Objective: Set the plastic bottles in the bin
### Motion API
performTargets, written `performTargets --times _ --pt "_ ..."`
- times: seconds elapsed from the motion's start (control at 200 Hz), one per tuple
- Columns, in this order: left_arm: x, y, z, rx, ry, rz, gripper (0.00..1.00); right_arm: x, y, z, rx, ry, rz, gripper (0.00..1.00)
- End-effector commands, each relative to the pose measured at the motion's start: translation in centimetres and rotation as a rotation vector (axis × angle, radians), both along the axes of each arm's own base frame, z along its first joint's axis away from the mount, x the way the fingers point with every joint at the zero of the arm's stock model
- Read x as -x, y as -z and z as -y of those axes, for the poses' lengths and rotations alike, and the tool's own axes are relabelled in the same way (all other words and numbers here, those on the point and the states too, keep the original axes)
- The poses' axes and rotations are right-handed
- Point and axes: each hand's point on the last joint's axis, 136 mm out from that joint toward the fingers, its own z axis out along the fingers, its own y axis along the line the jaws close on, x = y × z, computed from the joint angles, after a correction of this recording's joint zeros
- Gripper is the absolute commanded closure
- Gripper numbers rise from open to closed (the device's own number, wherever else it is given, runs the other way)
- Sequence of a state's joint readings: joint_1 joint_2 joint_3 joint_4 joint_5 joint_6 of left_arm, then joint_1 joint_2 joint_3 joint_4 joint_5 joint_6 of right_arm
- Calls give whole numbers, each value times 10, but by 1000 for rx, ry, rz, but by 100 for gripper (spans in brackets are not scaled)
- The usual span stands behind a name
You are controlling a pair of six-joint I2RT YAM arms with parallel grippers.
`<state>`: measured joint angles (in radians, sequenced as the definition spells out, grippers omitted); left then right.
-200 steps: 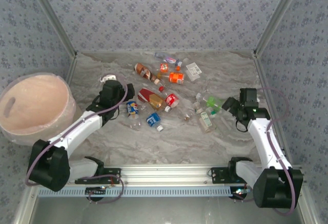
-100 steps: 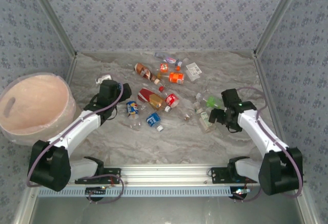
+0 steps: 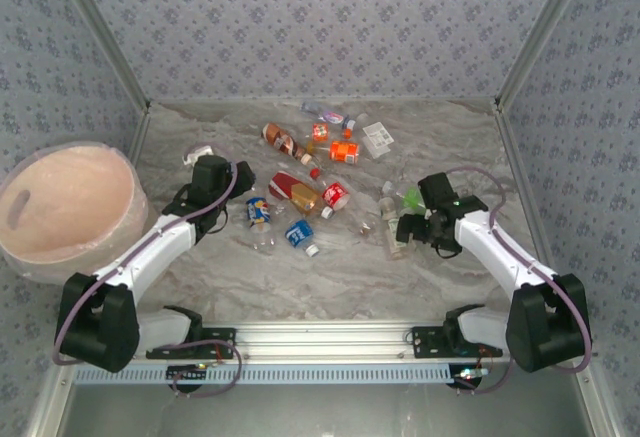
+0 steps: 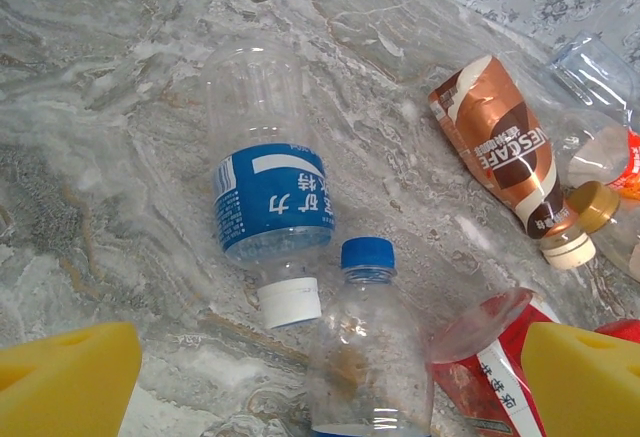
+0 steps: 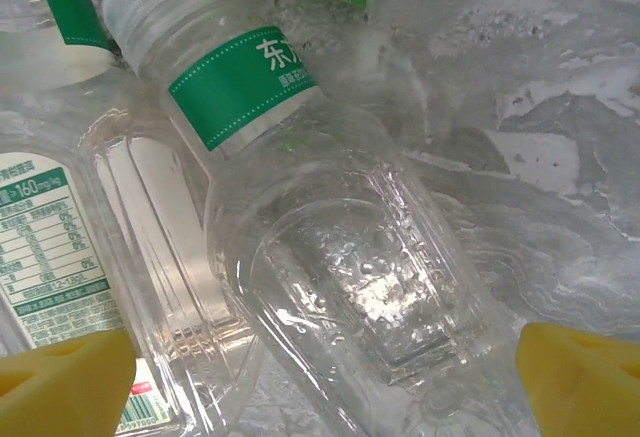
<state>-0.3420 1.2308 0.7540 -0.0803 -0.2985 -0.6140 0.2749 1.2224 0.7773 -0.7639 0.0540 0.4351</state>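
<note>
Several plastic bottles (image 3: 300,192) lie scattered across the middle of the marble table. The pale pink bin (image 3: 65,207) stands at the left, beside the left arm. My left gripper (image 3: 238,185) hovers open just left of the pile. Between its yellow fingertips (image 4: 65,382) lies a clear blue-capped bottle (image 4: 368,347), with a blue-labelled, white-capped one (image 4: 272,207) beyond it. My right gripper (image 3: 403,227) is open, low over a clear green-labelled bottle (image 5: 330,227) that lies between its yellow pads (image 5: 585,377); I cannot tell if they touch it.
A brown-labelled bottle (image 4: 500,147) and a red-labelled one (image 4: 490,367) lie right of the left gripper. A second clear bottle with a printed white label (image 5: 60,257) lies against the green-labelled one. Patterned walls enclose the table on three sides.
The right arm has swung left and down onto the green-labelled bottles. The left arm has drawn slightly back to the left. Both grippers stay open.
</note>
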Motion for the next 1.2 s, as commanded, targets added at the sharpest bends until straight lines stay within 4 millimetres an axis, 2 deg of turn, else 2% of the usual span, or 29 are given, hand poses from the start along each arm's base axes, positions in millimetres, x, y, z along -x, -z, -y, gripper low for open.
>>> performTargets --times 0.0,0.05,0.185,0.28,0.36,0.43,0.695,0.784,0.889,1.054,1.194 --pt "1 6 1 12 2 -28 2 3 -11 29 140 48 8 0" --pt "1 6 1 14 2 -29 2 4 -13 41 177 63 7 0" --pt "1 5 1 15 -2 -28 2 9 -8 48 152 99 -16 0" --pt "1 5 1 17 -4 -30 2 8 -1 38 96 86 -18 0" --pt "0 7 1 16 -4 -34 2 2 6 18 23 0 -9 0" --pt "0 6 1 19 -4 -34 2 1 9 8 17 -43 -20 0" --pt "0 10 1 19 -8 -46 2 3 24 12 63 -32 -72 0" --pt "0 11 1 20 -7 -47 2 6 27 12 54 -7 -91 5" --pt "0 10 1 18 -7 -48 2 17 29 16 64 39 -119 8" --pt "-1 10 1 19 -9 -43 2 35 36 16 40 76 -140 8" --pt "-2 10 5 32 4 -39 2 28 41 10 40 64 -106 11"
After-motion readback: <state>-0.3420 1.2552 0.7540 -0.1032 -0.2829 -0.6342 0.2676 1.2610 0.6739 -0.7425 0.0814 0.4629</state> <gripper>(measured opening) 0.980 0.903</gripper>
